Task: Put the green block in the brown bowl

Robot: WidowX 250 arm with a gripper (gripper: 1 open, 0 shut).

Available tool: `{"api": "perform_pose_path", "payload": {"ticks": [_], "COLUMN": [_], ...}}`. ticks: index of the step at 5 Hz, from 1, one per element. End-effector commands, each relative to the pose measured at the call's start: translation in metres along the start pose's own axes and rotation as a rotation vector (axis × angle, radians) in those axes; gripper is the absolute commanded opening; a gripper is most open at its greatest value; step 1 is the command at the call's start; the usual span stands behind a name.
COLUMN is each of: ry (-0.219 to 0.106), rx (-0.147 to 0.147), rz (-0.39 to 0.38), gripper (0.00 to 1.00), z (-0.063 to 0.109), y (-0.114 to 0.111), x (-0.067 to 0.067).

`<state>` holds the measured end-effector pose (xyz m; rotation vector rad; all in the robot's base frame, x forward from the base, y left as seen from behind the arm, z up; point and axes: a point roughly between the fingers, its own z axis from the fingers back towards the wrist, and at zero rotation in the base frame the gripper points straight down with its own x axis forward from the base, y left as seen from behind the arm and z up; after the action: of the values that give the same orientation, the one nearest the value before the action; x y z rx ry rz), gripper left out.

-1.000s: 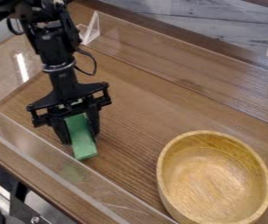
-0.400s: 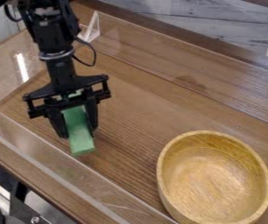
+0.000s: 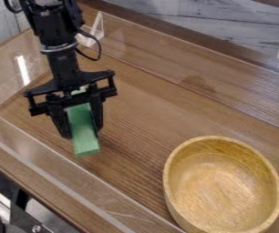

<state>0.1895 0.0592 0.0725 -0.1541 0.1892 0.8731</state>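
Note:
The green block (image 3: 82, 135) hangs just above the wooden table, left of centre, tilted with its lower end toward the front. My gripper (image 3: 77, 116) points down over it and is shut on the green block's upper part, black fingers on either side. The brown bowl (image 3: 222, 182) sits at the front right, wide, shallow and empty, well apart from the block.
A clear plastic wall (image 3: 56, 168) runs along the table's front-left edge and another along the back (image 3: 167, 41). The dark arm (image 3: 55, 36) rises to the upper left. Bare wood table (image 3: 167, 100) lies between block and bowl.
The gripper has lifted the green block slightly off the table and shifted a little left; the grip stays shut.

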Motion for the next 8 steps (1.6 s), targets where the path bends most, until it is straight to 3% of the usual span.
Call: {"api": "perform_pose_path", "payload": {"ticks": [1,2,3,4,5,8], "ry": [-0.052,-0.029,-0.003,0.009,-0.006,-0.045], "rx": [-0.021,-0.014,-0.010,0.001,-0.028,-0.067], "rz": [-0.083,-0.220,-0.427,-0.658,-0.769,-0.912], "gripper": [0.00,0.00,0.00,0.00,0.00,0.00], "z": [0.032,0.056,0.070,0.062,0.064,0.034], "y": [-0.015,-0.038,-0.077,-0.101,-0.090,-0.111], "x": [-0.003,-0.023,-0.061,-0.107,-0.114,-0.145]}}
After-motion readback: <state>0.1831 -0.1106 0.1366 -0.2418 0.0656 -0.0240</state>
